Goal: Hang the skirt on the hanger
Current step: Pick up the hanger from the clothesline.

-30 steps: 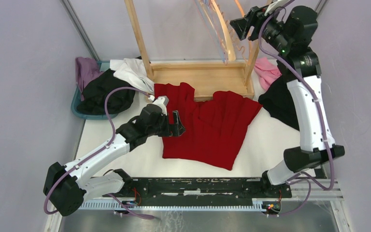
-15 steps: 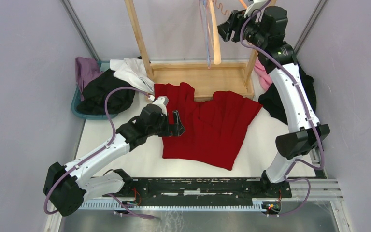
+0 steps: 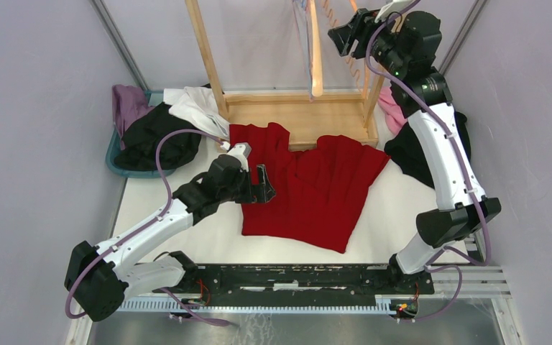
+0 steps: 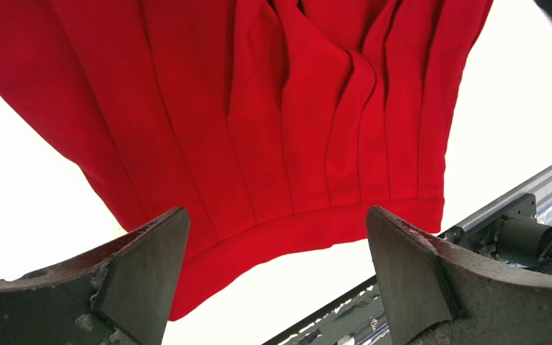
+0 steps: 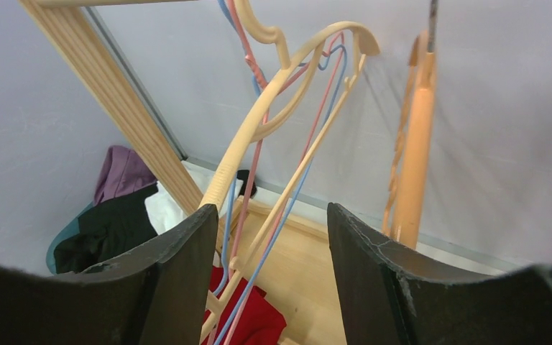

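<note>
Where the teal bin [image 3: 112,159] of crumpled clothes sits at the far left, the left gripper [image 3: 262,185] hangs to its right, fingers spread wide over the left edge of the red skirt [image 3: 316,194], gripping nothing. That skirt lies flat on the white table [image 3: 402,215], its far edge against the wooden rack [image 3: 295,118]. Far right, the right gripper [image 3: 339,37] is raised beside the cream hanger [image 3: 316,65], fingers apart, nothing clamped.
</note>
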Controlling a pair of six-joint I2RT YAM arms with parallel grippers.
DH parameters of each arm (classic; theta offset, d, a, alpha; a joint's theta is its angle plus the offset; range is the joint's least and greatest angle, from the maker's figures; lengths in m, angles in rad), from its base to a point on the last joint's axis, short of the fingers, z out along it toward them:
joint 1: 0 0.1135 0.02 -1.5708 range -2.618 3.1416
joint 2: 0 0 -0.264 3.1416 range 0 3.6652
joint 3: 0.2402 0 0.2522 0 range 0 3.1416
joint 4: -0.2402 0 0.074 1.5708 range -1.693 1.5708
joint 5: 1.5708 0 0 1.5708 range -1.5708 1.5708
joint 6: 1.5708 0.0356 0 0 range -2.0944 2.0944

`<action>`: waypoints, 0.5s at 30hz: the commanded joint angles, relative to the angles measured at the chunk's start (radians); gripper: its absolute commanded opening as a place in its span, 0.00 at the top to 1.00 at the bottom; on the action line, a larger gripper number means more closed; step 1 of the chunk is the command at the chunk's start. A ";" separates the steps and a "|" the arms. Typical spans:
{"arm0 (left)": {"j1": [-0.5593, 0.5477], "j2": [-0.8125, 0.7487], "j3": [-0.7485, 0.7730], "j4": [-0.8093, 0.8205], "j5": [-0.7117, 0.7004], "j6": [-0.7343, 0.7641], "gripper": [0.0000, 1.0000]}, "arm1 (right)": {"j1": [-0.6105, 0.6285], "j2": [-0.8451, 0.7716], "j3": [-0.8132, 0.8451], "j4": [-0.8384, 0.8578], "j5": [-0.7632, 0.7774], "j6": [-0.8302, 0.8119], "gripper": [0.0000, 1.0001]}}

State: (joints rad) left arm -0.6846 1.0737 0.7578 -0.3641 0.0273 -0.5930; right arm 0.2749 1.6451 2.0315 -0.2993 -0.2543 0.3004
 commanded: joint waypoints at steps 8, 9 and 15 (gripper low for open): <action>0.003 -0.021 0.001 0.027 -0.013 -0.013 0.01 | 0.079 0.024 0.072 0.014 0.023 0.000 0.39; 0.003 -0.021 0.001 0.027 -0.013 -0.013 0.01 | 0.086 0.028 0.078 0.013 0.028 -0.001 0.39; 0.003 -0.033 0.003 0.018 -0.018 -0.011 0.01 | 0.134 0.073 0.146 -0.054 0.128 -0.048 0.39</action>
State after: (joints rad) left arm -0.6846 1.0691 0.7578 -0.3649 0.0269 -0.5930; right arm 0.3794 1.6966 2.0964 -0.3325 -0.2180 0.2935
